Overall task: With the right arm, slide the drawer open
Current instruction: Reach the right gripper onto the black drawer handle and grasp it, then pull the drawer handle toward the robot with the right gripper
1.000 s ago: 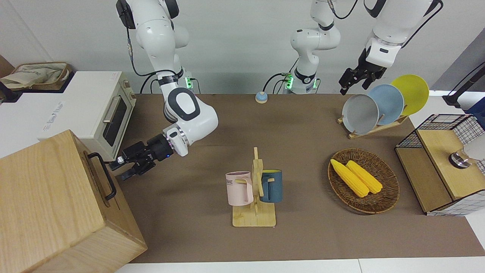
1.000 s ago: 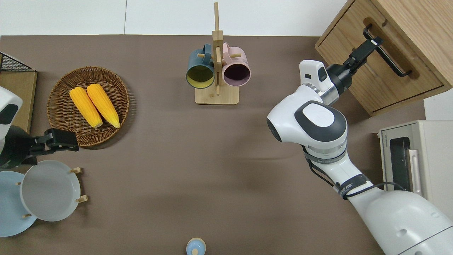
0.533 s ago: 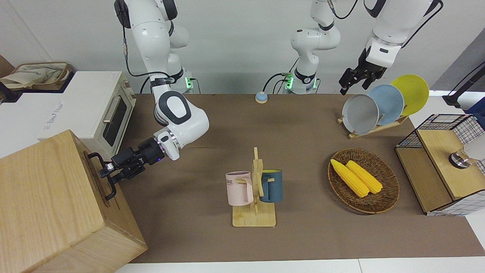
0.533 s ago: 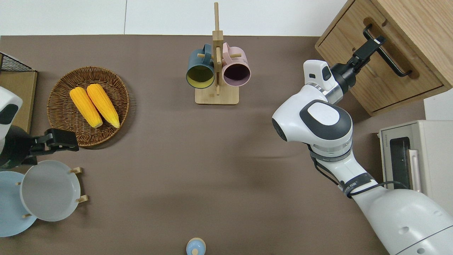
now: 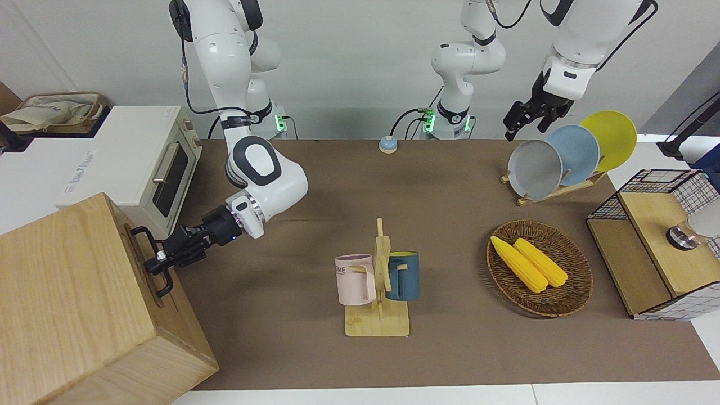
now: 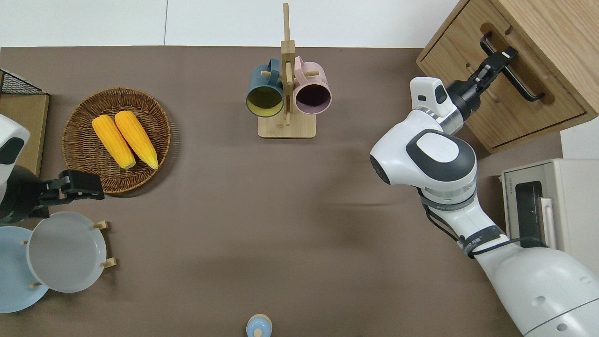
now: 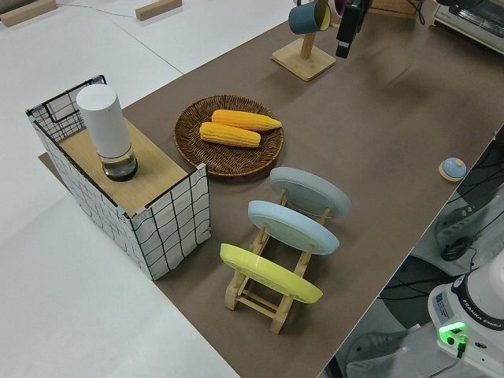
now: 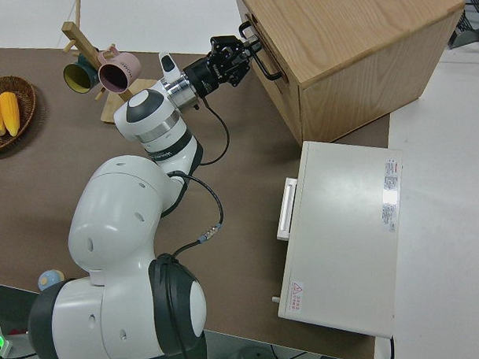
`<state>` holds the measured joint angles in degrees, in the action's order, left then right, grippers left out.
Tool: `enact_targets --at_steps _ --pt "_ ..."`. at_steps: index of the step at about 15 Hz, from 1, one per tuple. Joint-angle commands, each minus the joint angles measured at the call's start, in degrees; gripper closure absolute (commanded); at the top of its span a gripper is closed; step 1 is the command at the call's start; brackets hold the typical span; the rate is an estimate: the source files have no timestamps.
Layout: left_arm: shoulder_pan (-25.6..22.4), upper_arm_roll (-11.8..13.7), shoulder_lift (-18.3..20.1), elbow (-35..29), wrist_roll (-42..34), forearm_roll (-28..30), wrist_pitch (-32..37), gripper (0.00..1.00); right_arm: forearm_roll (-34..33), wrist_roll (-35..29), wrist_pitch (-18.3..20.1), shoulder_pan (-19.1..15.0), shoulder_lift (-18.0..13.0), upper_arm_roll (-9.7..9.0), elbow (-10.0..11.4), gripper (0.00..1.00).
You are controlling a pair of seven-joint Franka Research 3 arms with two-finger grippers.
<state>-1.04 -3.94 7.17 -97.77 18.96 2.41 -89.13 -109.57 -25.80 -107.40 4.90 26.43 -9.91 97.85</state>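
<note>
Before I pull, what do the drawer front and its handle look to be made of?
The drawer front looks like light, matte wood: visible grain, matching the cabinet. Its handle looks like black metal bar, thin and bent at the ends, though painted plastic can't be ruled out. The right gripper is at the handle; the left arm is parked.

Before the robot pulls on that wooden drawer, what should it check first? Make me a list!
1. Right hand at the black metal bar handle: ok.
2. Fingers closed tight on the bar: cannot tell.
3. Light-wood drawer shut, ready for pulling: ok.
4. Brown table bare where the drawer slides out: ok.
5. Wooden mug stand with the pink mug and blue mug away from the drawer's path: ok.
6. Left arm parked: ok.
</note>
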Motion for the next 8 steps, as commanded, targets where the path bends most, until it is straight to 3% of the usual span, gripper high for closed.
enact_targets --at_steps 1,3,8 --pt "0.1 0.3 0.5 0.2 -0.5 0.1 1.0 0.01 -1.8 0.3 -0.8 -0.1 -0.4 -0.63 0.5 1.000" --pt "0.1 0.3 0.5 0.2 -0.5 0.1 1.0 0.01 -1.2 0.6 0.0 0.3 -0.6 -0.98 0.5 1.000" --pt "0.1 0.3 0.5 0.2 -0.5 0.1 0.9 0.01 3.1 2.9 7.2 0.4 -0.8 -7.04 0.4 1.000"
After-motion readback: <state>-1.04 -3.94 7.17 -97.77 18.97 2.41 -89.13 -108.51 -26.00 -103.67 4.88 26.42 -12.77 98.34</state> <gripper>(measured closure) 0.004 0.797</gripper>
